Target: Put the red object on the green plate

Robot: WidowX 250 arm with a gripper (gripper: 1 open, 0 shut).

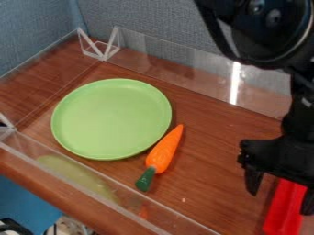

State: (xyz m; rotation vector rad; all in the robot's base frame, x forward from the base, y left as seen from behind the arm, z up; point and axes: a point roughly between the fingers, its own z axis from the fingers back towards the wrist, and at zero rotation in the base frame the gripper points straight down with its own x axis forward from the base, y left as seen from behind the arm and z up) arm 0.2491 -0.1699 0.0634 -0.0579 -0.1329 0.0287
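The red object [285, 209], a long bright red bar, lies at the bottom right of the wooden table, its upper end between my black fingers. My gripper [280, 174] hangs over that end with its jaws open, one fingertip [252, 180] left of the bar; I cannot tell whether the fingers touch it. The green plate [110, 117] sits flat at the left centre with nothing on it, well away from the gripper.
An orange carrot with a green tip [162, 156] lies just right of the plate's lower edge. Clear acrylic walls [185, 62] ring the wooden table [208, 115]. The robot's dark arm [263, 32] fills the upper right corner.
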